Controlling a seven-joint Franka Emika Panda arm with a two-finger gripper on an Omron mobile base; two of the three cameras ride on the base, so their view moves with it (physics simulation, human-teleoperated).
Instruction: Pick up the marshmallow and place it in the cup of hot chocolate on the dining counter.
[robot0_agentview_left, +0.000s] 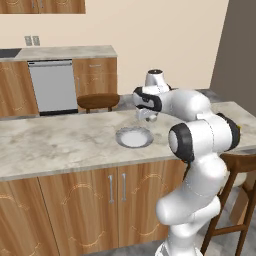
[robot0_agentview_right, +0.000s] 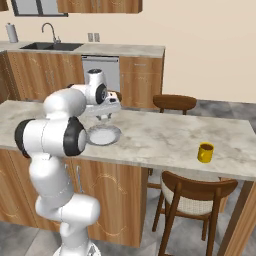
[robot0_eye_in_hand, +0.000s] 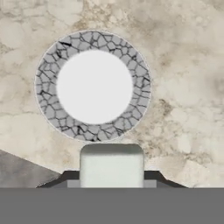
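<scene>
1. Closest to the hand camera, the marshmallow (robot0_eye_in_hand: 111, 165) — a pale, soft-edged block — sits between the two dark fingers (robot0_eye_in_hand: 65, 178), which are clenched on its sides.
2. Held this way, the marshmallow hangs above the tabletop, with the round plate (robot0_eye_in_hand: 92, 85) beneath and just ahead of it in the hand view; the plate has a white middle and a grey crackled rim.
3. From the left base view the gripper (robot0_agentview_left: 147, 117) points down over the plate (robot0_agentview_left: 134, 137), clear of it.
4. From the right base view the gripper (robot0_agentview_right: 104, 116) hangs over the far edge of the plate (robot0_agentview_right: 103, 135).
5. Well apart to the robot's right, the yellow cup of hot chocolate (robot0_agentview_right: 205, 152) stands upright near the front edge of the dining counter (robot0_agentview_right: 160, 135) — its inside is dark.
6. A wooden chair (robot0_agentview_right: 192, 197) stands just in front of the tabletop below the cup, and another chair (robot0_agentview_right: 174, 103) sits at the far side.
7. Behind, the back wall counter carries a steel dishwasher (robot0_agentview_left: 52, 86).
</scene>
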